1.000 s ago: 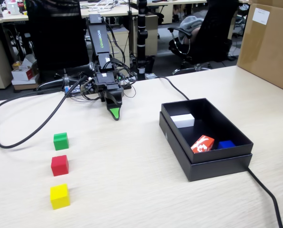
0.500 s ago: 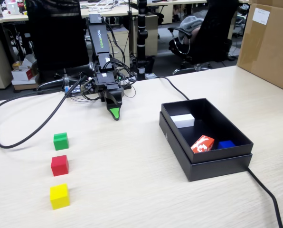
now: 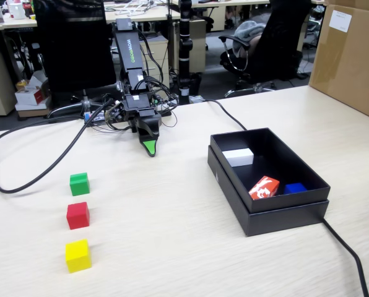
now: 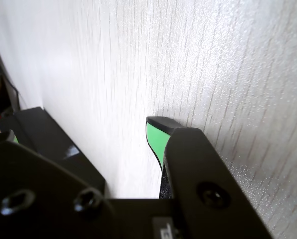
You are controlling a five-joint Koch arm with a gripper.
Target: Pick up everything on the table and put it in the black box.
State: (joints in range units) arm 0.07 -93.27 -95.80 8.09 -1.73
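Three small cubes stand in a column at the left of the table point(image 3: 172, 241) in the fixed view: green point(image 3: 79, 184) farthest back, red point(image 3: 78, 215) in the middle, yellow point(image 3: 78, 255) nearest. The black box point(image 3: 283, 215) sits at the right. My gripper point(image 3: 149, 148) rests tip-down on the table at the back centre, well apart from both the cubes and the box. In the wrist view the gripper point(image 4: 83, 135) is open: its green-padded fingertips point(image 4: 155, 139) stand apart, with bare table and part of the black box showing between them. No cube appears in the wrist view.
Inside the box lie a white block point(image 3: 238, 156), a red-and-white packet point(image 3: 264, 187) and a small blue thing point(image 3: 294, 188). A black cable point(image 3: 30, 180) loops across the left, and another point(image 3: 351, 260) runs off at the front right. A brown carton point(image 3: 348, 55) stands at the back right.
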